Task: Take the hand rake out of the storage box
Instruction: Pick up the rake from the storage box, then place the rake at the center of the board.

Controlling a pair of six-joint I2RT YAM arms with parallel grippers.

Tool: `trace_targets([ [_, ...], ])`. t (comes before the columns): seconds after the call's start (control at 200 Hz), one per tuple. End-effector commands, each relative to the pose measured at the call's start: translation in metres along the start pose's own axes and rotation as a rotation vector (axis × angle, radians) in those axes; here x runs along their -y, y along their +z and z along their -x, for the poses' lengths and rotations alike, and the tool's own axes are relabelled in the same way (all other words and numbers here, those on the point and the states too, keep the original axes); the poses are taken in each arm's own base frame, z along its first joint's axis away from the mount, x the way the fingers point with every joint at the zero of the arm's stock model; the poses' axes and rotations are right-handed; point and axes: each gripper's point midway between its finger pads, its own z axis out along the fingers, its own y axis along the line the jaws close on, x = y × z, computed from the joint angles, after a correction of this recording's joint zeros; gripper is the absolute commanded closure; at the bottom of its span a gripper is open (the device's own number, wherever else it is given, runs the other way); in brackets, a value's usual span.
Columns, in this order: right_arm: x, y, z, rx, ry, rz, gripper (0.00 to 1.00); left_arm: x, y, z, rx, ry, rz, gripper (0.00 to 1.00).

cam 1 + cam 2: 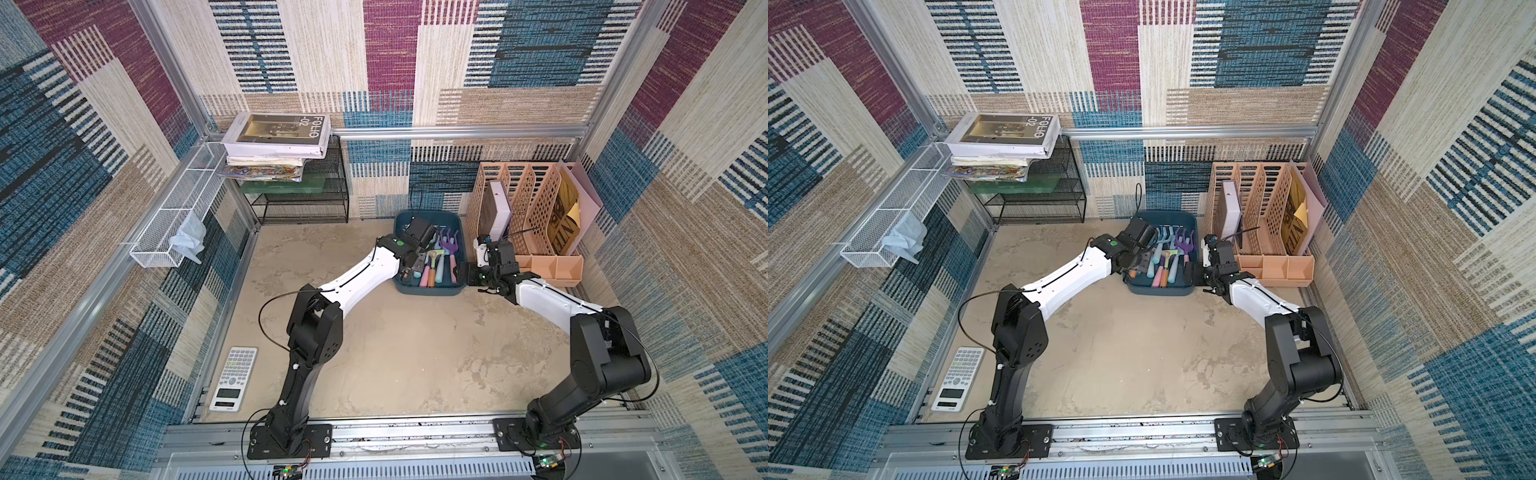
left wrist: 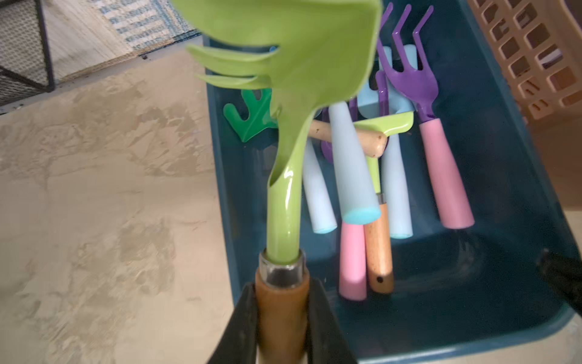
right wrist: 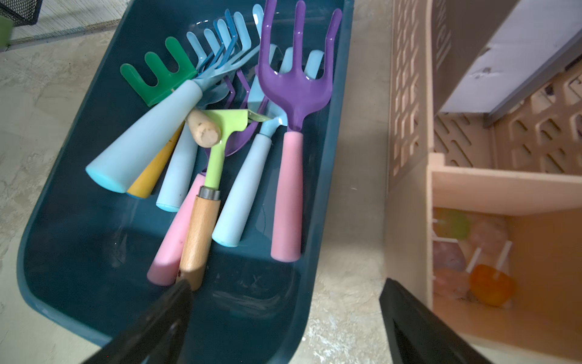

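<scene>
Where the left gripper (image 2: 283, 299) clamped: hand rake (image 2: 302, 63) handle, above left rim of storage box (image 2: 472, 268).
Right gripper (image 3: 286, 285): jaws stood apart, astride right rim.
Top views: rake head hidden.

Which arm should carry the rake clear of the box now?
Left. The left pincer is shut on the green rake by its wooden handle, head raised above the other tools. The right pincer is open and empty by the box.
</scene>
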Motion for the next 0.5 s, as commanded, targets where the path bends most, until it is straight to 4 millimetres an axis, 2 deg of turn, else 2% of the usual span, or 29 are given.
trace_targets([
  [0.0,-0.005,-0.001,0.007,0.022,-0.004,0.019,0.04,-0.032,-0.029,0.002,0.026,0.029,0.082,0.95],
  [0.095,-0.005,-0.003,0.008,0.028,-0.004,0.02,0.04,-0.069,-0.049,-0.005,0.065,0.048,0.094,0.94],
  [0.19,-0.006,-0.004,0.008,0.032,-0.003,0.025,0.04,-0.112,-0.049,-0.032,0.063,0.11,0.072,0.93],
  [0.371,-0.008,-0.003,0.007,0.028,-0.004,0.033,0.04,-0.239,-0.027,-0.096,-0.076,0.045,0.318,0.95],
  [0.421,-0.007,-0.002,0.007,0.025,-0.007,0.033,0.04,-0.261,-0.02,-0.11,-0.13,0.015,0.349,0.96],
  [0.491,-0.006,0.001,0.005,0.014,-0.007,0.027,0.04,-0.28,-0.008,-0.121,-0.171,-0.009,0.364,0.97],
])
